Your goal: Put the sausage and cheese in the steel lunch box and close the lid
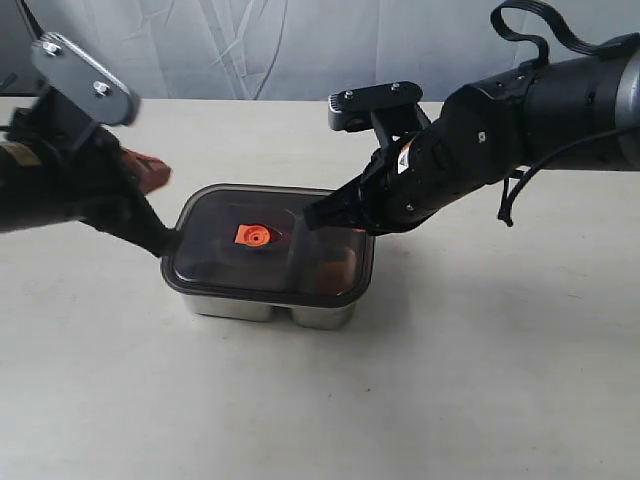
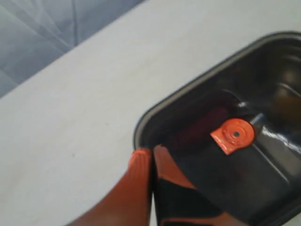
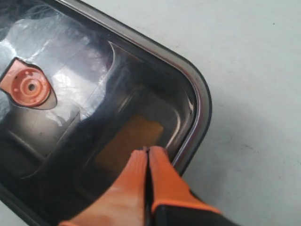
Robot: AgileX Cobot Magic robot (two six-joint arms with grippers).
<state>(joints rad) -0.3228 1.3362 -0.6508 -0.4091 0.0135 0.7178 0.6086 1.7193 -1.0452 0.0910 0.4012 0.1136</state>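
Here, the box (image 1: 240,305) sits nearest the lens on the table (image 1: 450,390), its steel wall showing below the dark lid (image 1: 215,250) that already covers both compartments, with the orange tab (image 1: 252,236) at centre. Through the smoky plastic the cheese (image 3: 134,139) shows as a dull orange patch in the narrow compartment. The sausage (image 2: 202,127) is only a reddish blur in the wide one. The left gripper (image 2: 150,157), fingers pressed together and holding nothing, is moving fast through the air above and beside the lid's left end. The right gripper (image 3: 147,153), likewise closed tip to tip on nothing, hovers a little over the lid near the cheese, near the right rim. Beyond hangs a pale backdrop (image 1: 250,40). Loading looks finished and the closing step is in hand; whether the seal is fully seated cannot be told. The next move likely calls for even downward pressure at both ends, so the lid does not tip or the box skid.
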